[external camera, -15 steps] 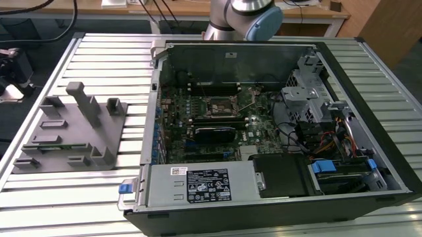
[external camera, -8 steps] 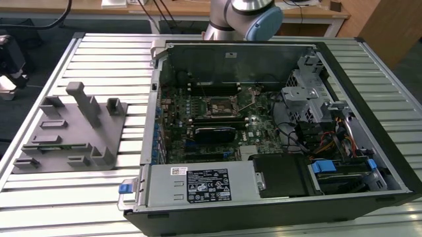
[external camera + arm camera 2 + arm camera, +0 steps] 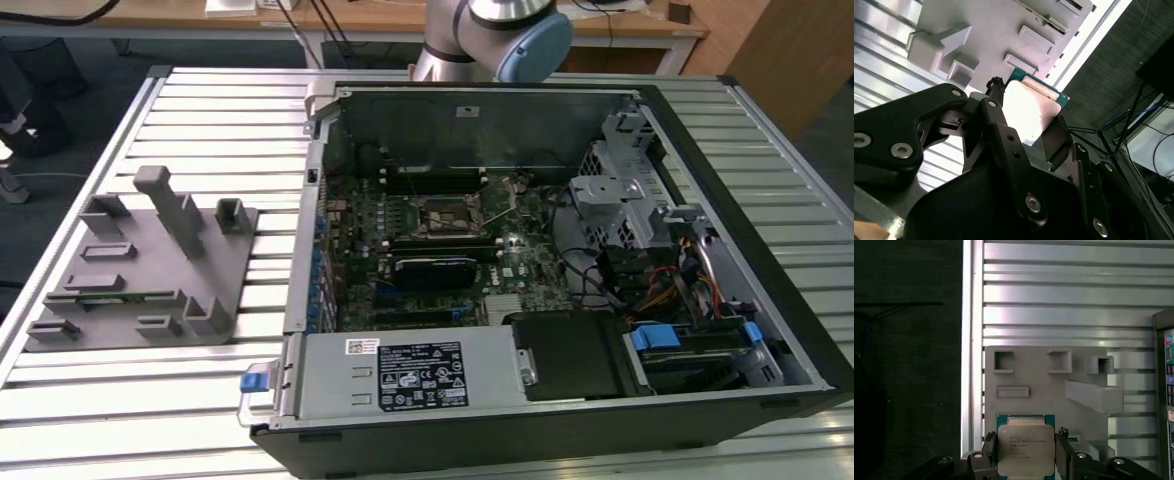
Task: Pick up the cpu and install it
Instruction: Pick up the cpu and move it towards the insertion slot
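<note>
The cpu (image 3: 1023, 449) is a small square chip with a silvery top and a green edge. In both wrist views my gripper (image 3: 1025, 456) is shut on it, one black finger (image 3: 989, 452) against each of two opposite sides. The cpu (image 3: 1030, 111) hangs well above the grey holder block (image 3: 1044, 385) on the slatted table. Inside the open computer case (image 3: 747, 300), the black square socket frame (image 3: 441, 216) sits in the middle of the motherboard. The arm's base (image 3: 491, 35) stands behind the case.
The grey holder block (image 3: 140, 270) with upright posts and pockets lies at the exterior view's left of the case. Cables, a drive cage (image 3: 621, 195) and a power supply (image 3: 400, 375) crowd the case. The table edge (image 3: 968, 340) drops to dark floor.
</note>
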`<state>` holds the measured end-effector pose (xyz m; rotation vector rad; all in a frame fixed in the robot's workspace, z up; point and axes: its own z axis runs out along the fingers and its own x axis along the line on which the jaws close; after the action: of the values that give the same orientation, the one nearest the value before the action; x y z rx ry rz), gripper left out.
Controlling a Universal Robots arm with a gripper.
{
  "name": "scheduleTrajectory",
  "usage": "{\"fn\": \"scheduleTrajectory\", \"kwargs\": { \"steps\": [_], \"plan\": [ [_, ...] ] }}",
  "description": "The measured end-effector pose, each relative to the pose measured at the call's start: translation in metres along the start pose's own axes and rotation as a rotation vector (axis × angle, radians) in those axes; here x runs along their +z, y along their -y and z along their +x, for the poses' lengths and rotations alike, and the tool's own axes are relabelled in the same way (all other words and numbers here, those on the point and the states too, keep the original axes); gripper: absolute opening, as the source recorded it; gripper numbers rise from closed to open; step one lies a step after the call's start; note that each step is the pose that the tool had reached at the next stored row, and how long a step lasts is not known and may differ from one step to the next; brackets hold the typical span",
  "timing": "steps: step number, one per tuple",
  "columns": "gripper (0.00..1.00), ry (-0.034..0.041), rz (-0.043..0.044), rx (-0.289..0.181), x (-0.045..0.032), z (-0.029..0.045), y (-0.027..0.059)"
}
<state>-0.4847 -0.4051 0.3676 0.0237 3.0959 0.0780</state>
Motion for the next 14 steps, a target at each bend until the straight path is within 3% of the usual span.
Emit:
{"fn": "scheduleTrajectory", "kwargs": {
  "steps": [5,14],
  "plan": [
    [0.55,0.0039,0.0,0.0,-0.0156,-0.0007,-0.0008],
    [0.55,0.0056,-0.0001,0.0,-0.0168,-0.0032,-0.0009]
  ]
}}
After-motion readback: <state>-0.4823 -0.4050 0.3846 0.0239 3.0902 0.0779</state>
